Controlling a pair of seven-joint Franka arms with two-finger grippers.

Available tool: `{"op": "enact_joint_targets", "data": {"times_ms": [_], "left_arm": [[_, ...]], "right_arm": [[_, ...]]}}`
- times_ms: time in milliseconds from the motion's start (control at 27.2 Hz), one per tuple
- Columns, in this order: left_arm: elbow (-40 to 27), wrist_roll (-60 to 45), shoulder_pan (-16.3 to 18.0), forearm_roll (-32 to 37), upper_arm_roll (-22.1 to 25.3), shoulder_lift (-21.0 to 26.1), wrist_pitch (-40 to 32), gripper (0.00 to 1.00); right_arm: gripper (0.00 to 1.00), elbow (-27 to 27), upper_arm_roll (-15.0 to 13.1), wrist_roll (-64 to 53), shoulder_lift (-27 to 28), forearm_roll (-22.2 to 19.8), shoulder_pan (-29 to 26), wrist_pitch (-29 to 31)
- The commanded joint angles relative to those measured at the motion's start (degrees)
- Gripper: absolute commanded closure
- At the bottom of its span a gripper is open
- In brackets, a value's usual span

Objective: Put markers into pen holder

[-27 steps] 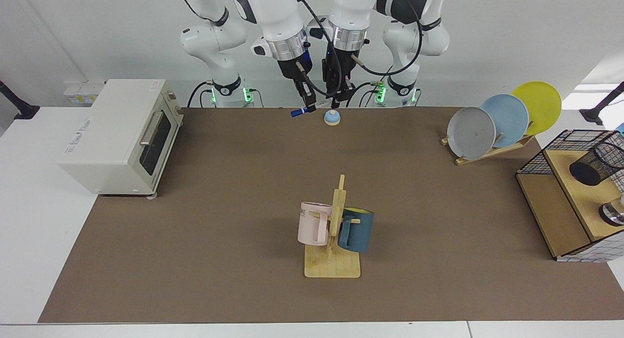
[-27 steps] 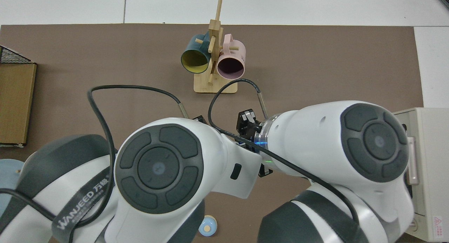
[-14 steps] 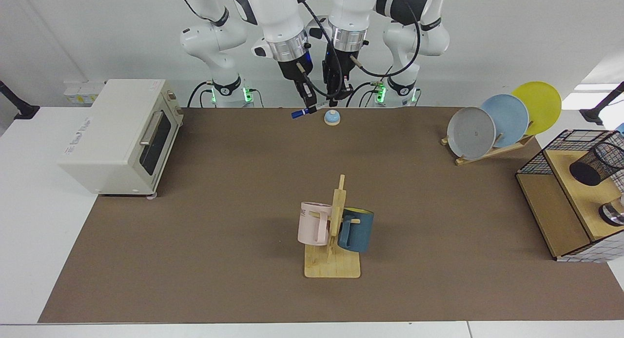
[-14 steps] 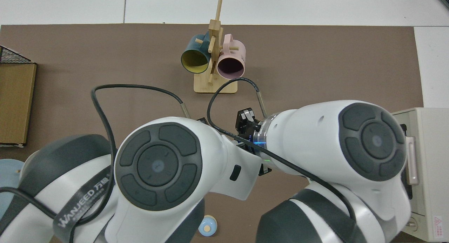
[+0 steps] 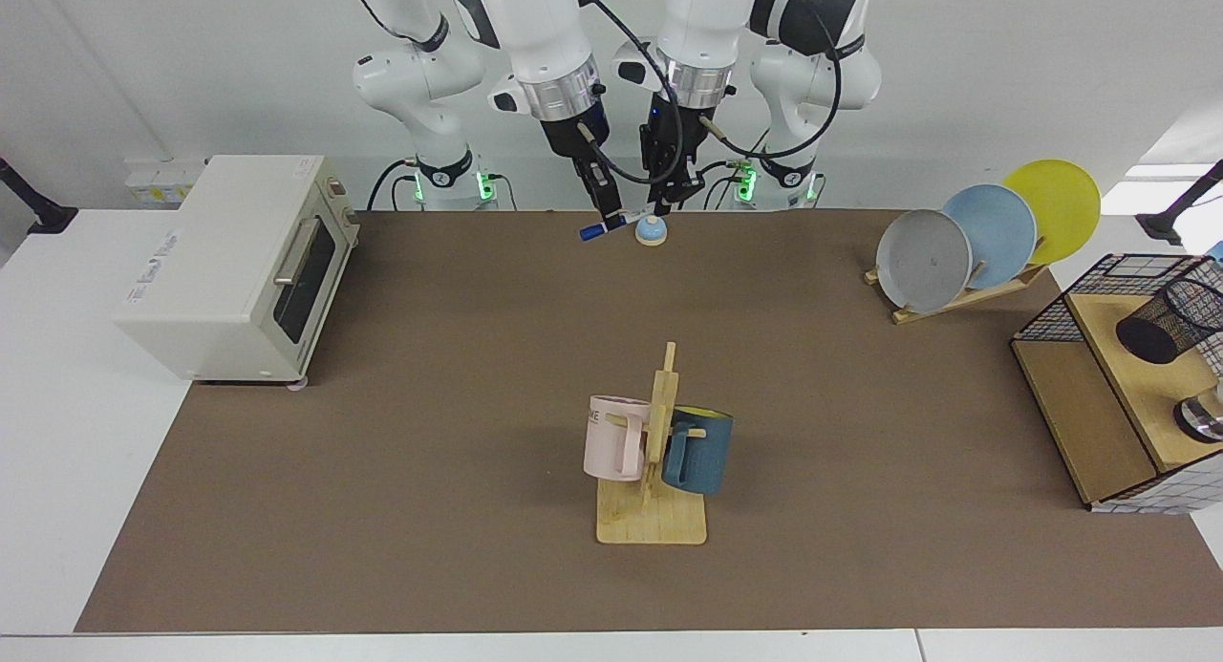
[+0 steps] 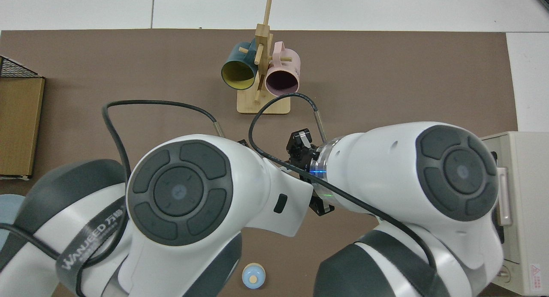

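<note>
White-barrelled marker (image 5: 619, 221) at right hand, which is opening to let go; left hand beside, grip unclear. Complete handover.

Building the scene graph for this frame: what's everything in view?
marker: 1, white with blue cap, in the air at the far edge
pen holder: 1, black mesh, on shelf
shelf: 1, black wire and wood, view's right
silver round object: 1, on shelf
plates: 3, grey, blue, yellow, in wooden rack
mugs: 2, pink, dark blue, on wooden mug tree
toaster oven: 1, cream, view's left
dome: 1, light blue, far edge
mat: 1, brown
right end effector: opening, letting go of marker
left end effector: at marker's other end, grip unclear
</note>
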Motion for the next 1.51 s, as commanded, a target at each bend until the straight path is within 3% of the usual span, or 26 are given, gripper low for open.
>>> {"op": "enact_joint_targets", "data": {"times_ms": [0,257,477,734,918,1102,1212,1469], "left_arm": [[-1.08,0.09,2.5,-0.25,-0.23,-0.23,1.93,1.0],[-1.17,-0.79,3.11,0.28,0.12,-0.15,2.2,1.0],[-1.17,-0.27,6.89,0.54,0.12,0.29,1.76,1.0],[-1.34,0.52,11.98,2.56,0.12,0.56,0.88,1.0],[-1.34,4.64,14.54,12.83,0.21,0.56,-0.09,1.0],[-1.17,8.26,20.24,16.79,0.38,0.64,-0.7,1.0],[-0.82,8.96,23.06,22.59,0.29,0.64,-0.88,1.0],[1.02,16.76,27.46,28.84,0.82,0.56,-0.97,1.0]], "right_arm": [[0.01,-0.34,-0.34,-8.79,-1.24,-0.61,-3.44,-3.55],[0.01,-0.34,-0.52,-22.77,-1.94,-1.05,-6.78,-6.45],[0.01,-0.26,-0.96,-37.53,-2.47,-3.16,-8.89,-8.83],[0.01,-0.17,-0.87,-56.69,-2.38,-9.05,-10.82,-9.36],[0.01,-0.08,-0.87,-65.66,-2.03,-10.2,-12.4,-10.67],[0.01,0.36,-0.96,-73.23,-1.68,-10.46,-14.34,-11.2],[0.01,3.16,-0.7,-76.13,-0.54,-11.25,-16.36,-12.77],[0.01,15.29,-0.78,-82.02,5.7,-14.67,-16.72,-22.62]]}}
